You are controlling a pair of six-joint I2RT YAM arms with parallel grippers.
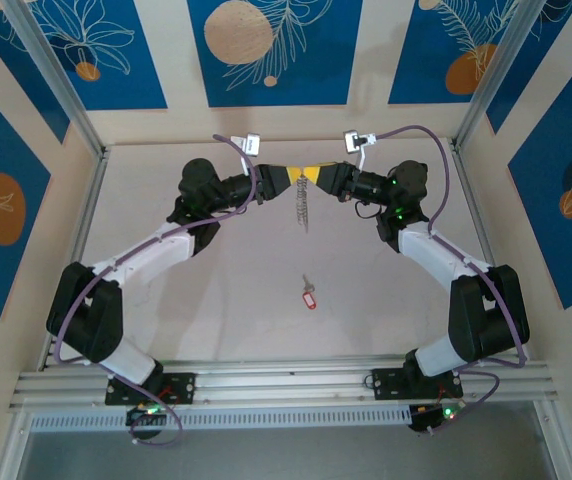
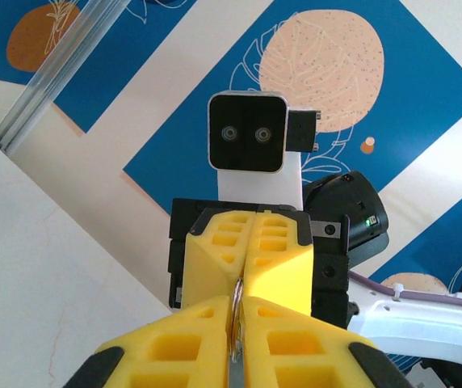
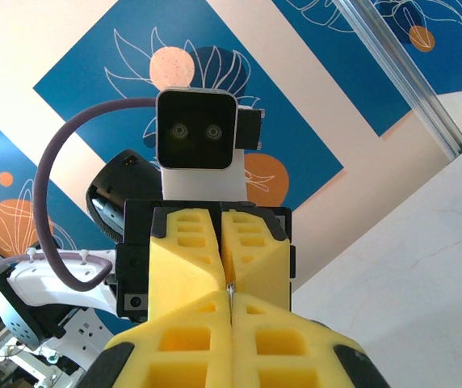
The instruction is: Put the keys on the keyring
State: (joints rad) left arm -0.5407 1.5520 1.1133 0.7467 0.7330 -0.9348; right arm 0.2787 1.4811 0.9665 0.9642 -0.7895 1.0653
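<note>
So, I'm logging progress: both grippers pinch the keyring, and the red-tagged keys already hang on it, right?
No. The keys lie on the table, apart from the keyring, as the top view shows. The left gripper and right gripper do both pinch the keyring.

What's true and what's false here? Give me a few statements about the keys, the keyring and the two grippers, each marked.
The keys lie on the table, held by no gripper. True.
The keyring lies flat beside the keys. False: it hangs between the two grippers, apart from the keys.
The left gripper and right gripper face each other, tips close. True.
The right gripper is wide open. False: it is shut on the keyring.
</note>
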